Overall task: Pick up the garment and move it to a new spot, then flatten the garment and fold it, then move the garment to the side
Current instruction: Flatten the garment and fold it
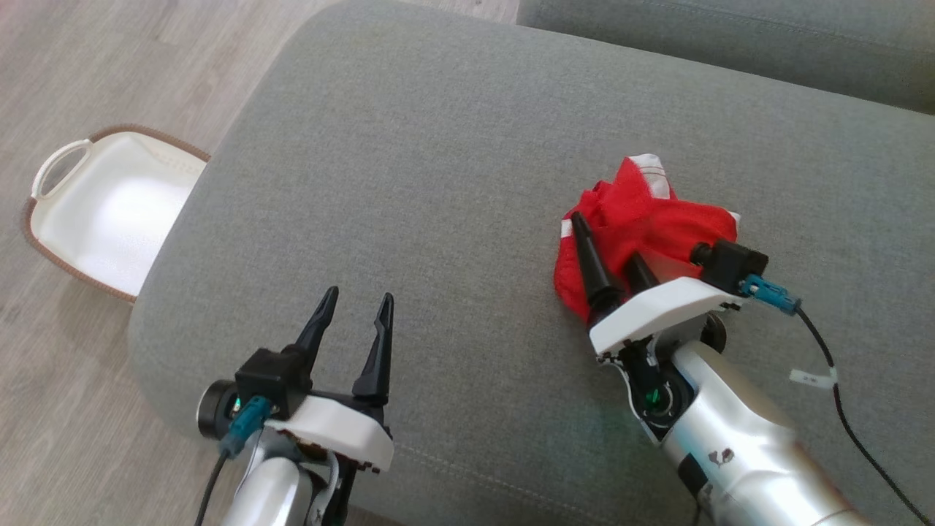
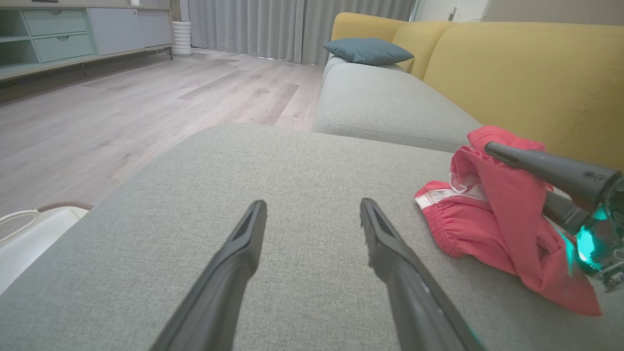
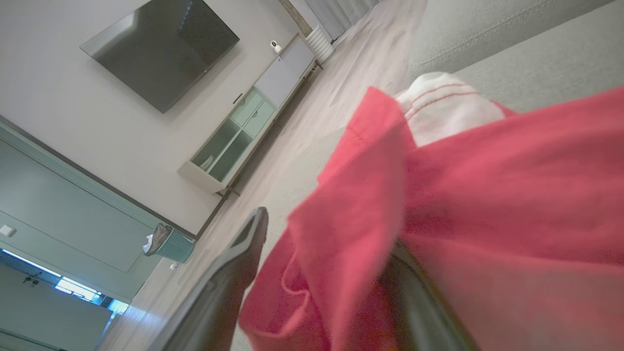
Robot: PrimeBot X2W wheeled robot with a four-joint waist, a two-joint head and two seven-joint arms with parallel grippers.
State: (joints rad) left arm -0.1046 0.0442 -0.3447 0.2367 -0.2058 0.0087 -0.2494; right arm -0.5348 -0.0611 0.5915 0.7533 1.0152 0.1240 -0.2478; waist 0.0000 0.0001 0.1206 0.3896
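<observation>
I see white basket (image 1: 109, 212) on floor, far left; my left gripper (image 1: 359, 294) spread above grey cushion (image 1: 438, 183); further right, red garment (image 1: 643, 212), white trim, crumpled heap on cushion; my right gripper (image 1: 606, 237) fingers apart, cloth bunched between

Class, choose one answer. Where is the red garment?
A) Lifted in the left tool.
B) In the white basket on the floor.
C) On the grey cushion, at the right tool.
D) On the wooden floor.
C: the red garment lies crumpled on the grey cushion, with the right tool reaching into it.
</observation>
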